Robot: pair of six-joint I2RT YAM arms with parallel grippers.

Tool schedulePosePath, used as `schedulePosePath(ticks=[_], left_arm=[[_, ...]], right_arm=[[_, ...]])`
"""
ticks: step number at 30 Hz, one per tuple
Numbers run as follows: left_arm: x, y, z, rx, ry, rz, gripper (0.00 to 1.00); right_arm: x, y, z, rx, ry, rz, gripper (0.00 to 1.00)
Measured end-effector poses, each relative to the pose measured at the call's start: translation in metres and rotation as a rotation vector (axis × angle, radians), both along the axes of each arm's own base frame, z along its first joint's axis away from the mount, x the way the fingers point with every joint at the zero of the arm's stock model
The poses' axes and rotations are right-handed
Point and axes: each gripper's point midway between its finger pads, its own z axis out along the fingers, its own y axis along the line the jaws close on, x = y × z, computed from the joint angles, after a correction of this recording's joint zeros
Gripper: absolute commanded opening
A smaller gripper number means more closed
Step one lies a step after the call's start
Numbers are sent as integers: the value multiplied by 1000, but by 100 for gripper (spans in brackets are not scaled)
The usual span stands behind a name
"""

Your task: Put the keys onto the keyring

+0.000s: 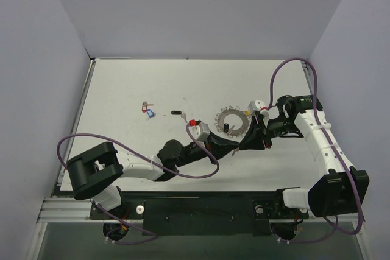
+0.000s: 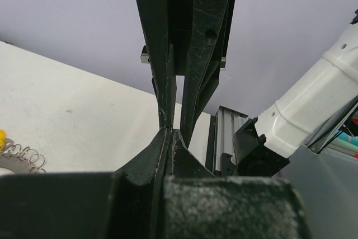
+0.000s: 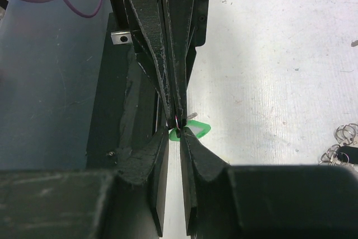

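The green key (image 3: 196, 130) is held over the worktop (image 1: 152, 83), right of middle toward the near edge, just short of the keyring (image 1: 233, 120). The right jaws are narrowed to a slit on its tag. The left jaws meet them tip to tip, pressed shut at its small wire loop; whether they grip it I cannot tell. This looks like a regrasp: keep one pinch firm until the other is sure, and leave the loop exposed.

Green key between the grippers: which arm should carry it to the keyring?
Right, probably. The green key sits at the fingertips of the right gripper, and the keyring lies alongside that gripper; the left arm looks stretched out.
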Motion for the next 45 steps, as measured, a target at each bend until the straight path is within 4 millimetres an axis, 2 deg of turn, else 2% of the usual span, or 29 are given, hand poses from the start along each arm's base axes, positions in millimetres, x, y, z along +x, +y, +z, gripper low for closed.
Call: schedulePosePath(ticks=[6,9,11,13,16,24,29,45], left_arm=[[0,-1,0,0,0,-3,0],[0,-1,0,0,0,-2,0],[0,-1,0,0,0,-2,0],[0,-1,0,0,0,-3,0],[-1,-1,-1,1,0,-3,0],[0,0,-4,10,0,0,0],[-1,1,-6,14,-1,-7,0],[-5,0,-6,15,-2,-28,0]], right_arm=[[0,0,0,-1,2,0,3],[-1,0,0,-3,8,-1,5],[-1,0,0,-4,12,-3,24],[-1,0,0,-3,22,-7,32],[-1,0,1,0,27,-14,33],[0,-5,5,0,4,-41,30],[1,-8,5,-7,-9,-52,15],[-1,-6,1,-24,-14,-21,8]])
